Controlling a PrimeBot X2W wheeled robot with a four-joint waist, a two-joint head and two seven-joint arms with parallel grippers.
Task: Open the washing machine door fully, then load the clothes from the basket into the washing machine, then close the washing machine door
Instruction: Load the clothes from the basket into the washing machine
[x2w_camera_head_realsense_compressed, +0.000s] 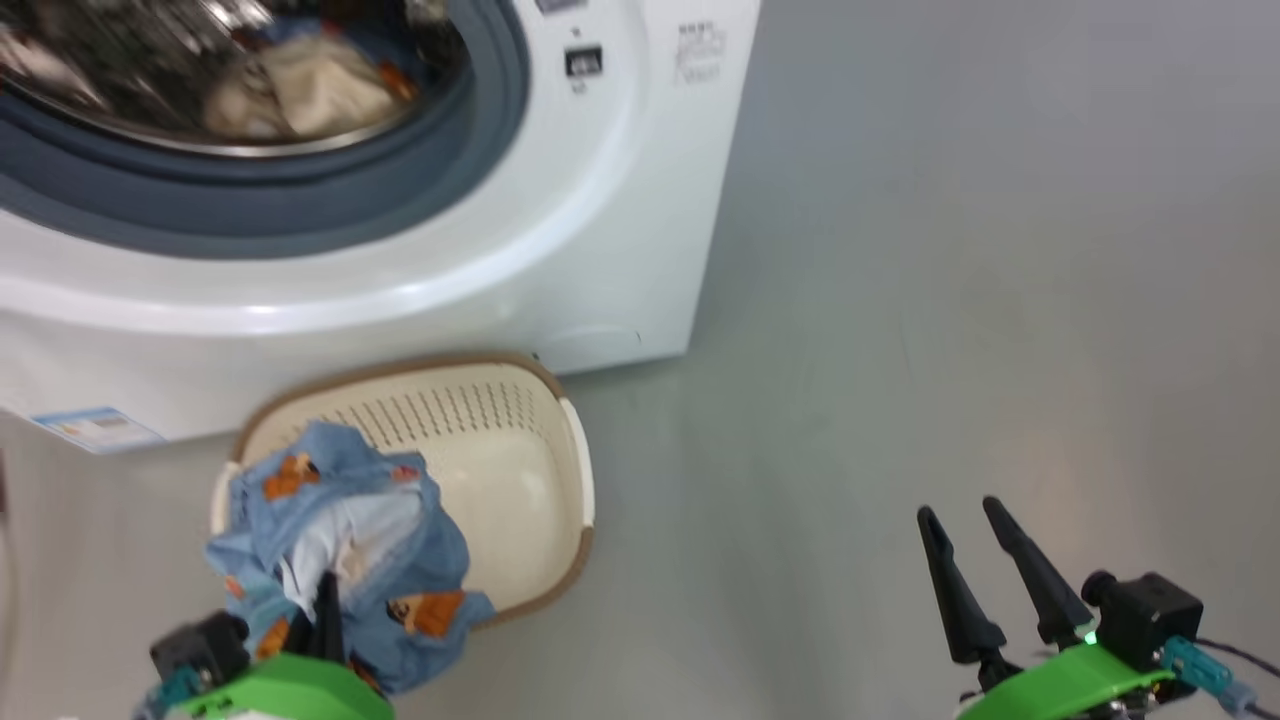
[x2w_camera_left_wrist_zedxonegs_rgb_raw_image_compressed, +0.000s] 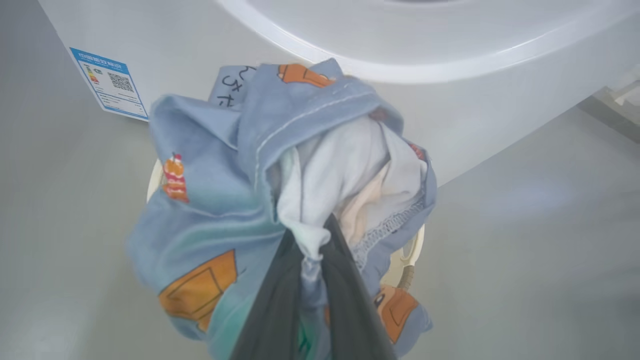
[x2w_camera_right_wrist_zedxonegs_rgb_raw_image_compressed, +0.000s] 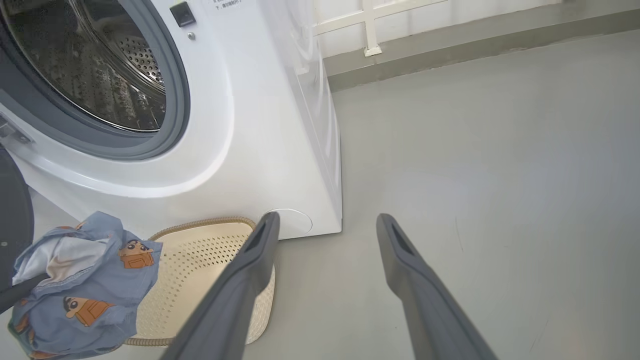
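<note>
In the head view the washing machine (x2w_camera_head_realsense_compressed: 620, 200) fills 10 to 12 o'clock, and a cream cloth (x2w_camera_head_realsense_compressed: 300, 90) lies inside its drum (x2w_camera_head_realsense_compressed: 120, 70). The basket (x2w_camera_head_realsense_compressed: 450, 410) sits on the floor (x2w_camera_head_realsense_compressed: 950, 300) at 7 o'clock, just beside the machine. The left gripper (x2w_camera_head_realsense_compressed: 322, 600), also at 7 o'clock, has its fingers squeezed shut on the blue cloth (x2w_camera_head_realsense_compressed: 300, 500), which hangs over the basket's left end. The right gripper (x2w_camera_head_realsense_compressed: 960, 512) at 4 o'clock has its fingers spread wide and holds nothing. In the left wrist view the fingers pinch just a little fold of the blue cloth's pale inside, and the rest flops loose toward 12 o'clock. That small pinch could slip on the way up, and the cloth would drop to the floor. In the right wrist view the drum is at 10 o'clock and the blue cloth at 8 o'clock. A loose end could snag on the grey seal (x2w_camera_right_wrist_zedxonegs_rgb_raw_image_compressed: 176, 100) or hang out of the opening.
</note>
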